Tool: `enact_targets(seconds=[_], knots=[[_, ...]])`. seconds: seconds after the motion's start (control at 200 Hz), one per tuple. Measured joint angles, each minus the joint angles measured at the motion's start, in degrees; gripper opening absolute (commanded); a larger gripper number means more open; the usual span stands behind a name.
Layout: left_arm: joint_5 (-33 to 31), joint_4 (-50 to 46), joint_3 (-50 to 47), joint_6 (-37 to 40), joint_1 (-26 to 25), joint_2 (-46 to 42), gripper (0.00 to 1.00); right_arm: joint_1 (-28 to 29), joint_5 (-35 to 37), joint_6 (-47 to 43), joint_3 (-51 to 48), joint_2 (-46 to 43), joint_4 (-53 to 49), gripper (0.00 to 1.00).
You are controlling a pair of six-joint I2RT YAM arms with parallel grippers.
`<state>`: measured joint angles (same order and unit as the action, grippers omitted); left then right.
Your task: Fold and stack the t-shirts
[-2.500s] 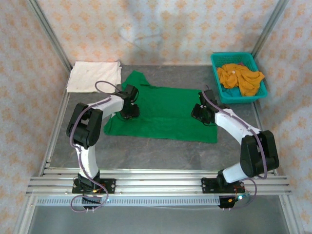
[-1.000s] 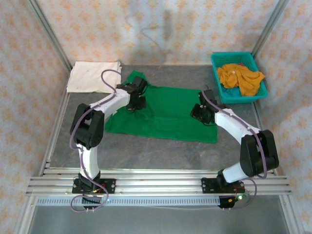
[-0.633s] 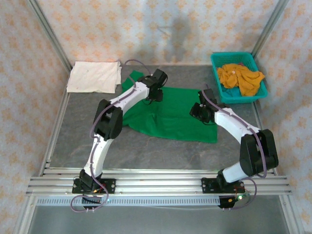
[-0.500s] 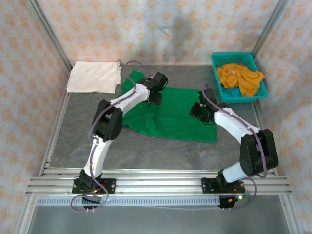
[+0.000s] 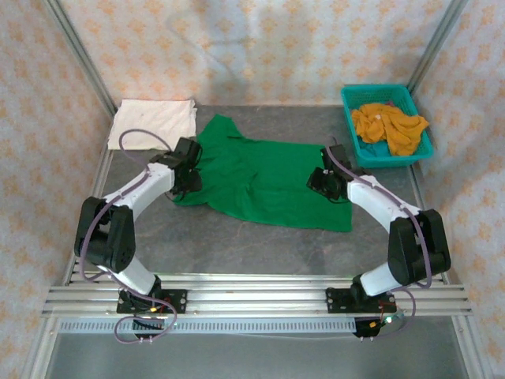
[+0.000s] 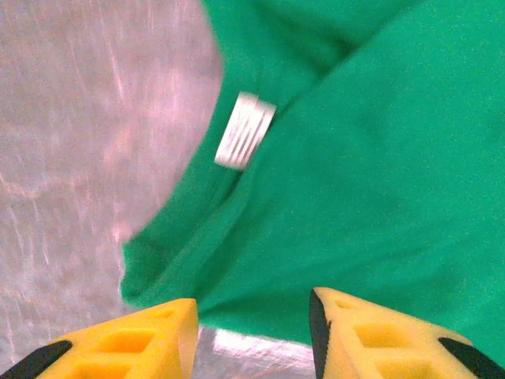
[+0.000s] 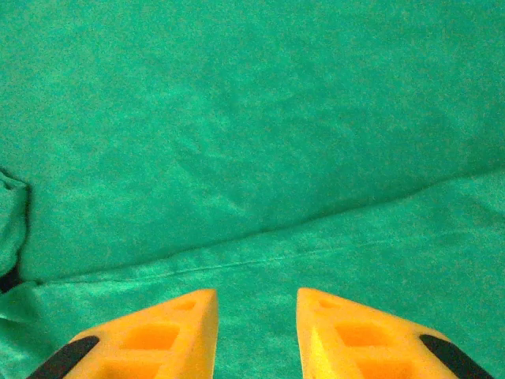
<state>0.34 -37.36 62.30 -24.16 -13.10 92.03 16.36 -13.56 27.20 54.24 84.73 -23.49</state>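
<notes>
The bright green t-shirt lies spread on the grey table, with a crease running down its left half. My left gripper is at the shirt's left edge. In the left wrist view it is open, with the shirt's hem and a white label just ahead of the fingers and nothing between them. My right gripper rests over the shirt's right side. Seen from the right wrist it is open above flat green cloth with a seam. A cream-white t-shirt lies folded at the back left.
A teal plastic basket at the back right holds crumpled mustard-orange t-shirts. Aluminium frame posts and patterned walls close in the table on three sides. Bare grey table runs between the shirt and the front rail.
My left arm swung right across the shirt's upper part, then came back to its left edge. The shirt's left side is now pulled inward and creased. The right arm stayed put.
</notes>
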Motion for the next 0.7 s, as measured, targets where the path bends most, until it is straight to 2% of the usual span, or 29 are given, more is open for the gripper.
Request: enact_targets(seconds=[0.115,0.35,0.475,0.701], knots=[[2.29,1.11,-5.09,0.00,1.36,1.03,0.36,0.00,-0.61,0.26,-1.44,0.35,0.00,0.32],[5.31,6.27,-7.45,-0.98,5.64,4.07,0.26,0.00,-1.46,1.73,-2.69,1.44,0.90,0.32],[6.84,8.61,-11.89,-2.84,9.40,0.50,0.24,-0.37,-1.57,2.71,-3.15,1.70,1.86,0.32],[8.09,7.43,-18.51,-4.59,15.93,-7.17,0.23,-3.89,-2.99,5.22,-6.51,3.72,3.91,0.32]])
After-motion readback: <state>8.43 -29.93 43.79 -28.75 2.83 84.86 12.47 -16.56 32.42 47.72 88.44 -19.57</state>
